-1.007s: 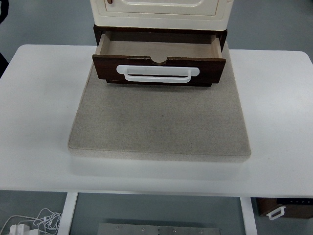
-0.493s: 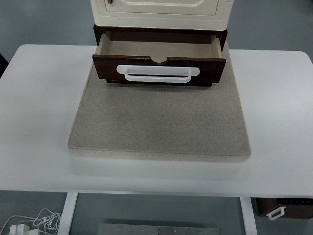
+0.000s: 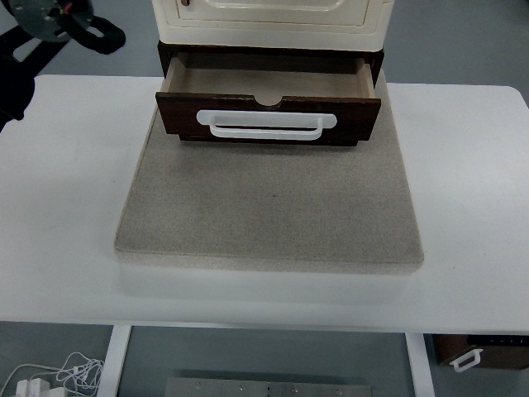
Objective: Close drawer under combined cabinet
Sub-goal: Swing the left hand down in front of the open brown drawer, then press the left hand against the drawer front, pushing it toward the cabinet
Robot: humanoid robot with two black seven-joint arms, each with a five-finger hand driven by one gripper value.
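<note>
Top view, single camera. Drawer (image 3: 269,103) sits at 12 o'clock of the frame, pulled out from the dark wooden base under the cream cabinet (image 3: 269,16); its inside is visible and holds nothing that can be seen. Drawer front is dark brown with a white handle (image 3: 266,124) running across it and a small half-round notch in the top edge. Cabinet and drawer stand at the far edge of a grey felt mat (image 3: 269,203), which lies centred on the white desk (image 3: 66,207). Part of the left arm shows at about 10 o'clock, in the upper left corner, dark with a round grey part and a black loop; it is off the mat, well apart from the drawer, touching neither drawer nor handle. Fingers are out of view. Right hand does not appear. Below the desk edge: white cables (image 3: 50,372) at 7 o'clock on the floor, a small brown box (image 3: 479,351) with a white handle at 5 o'clock.
</note>
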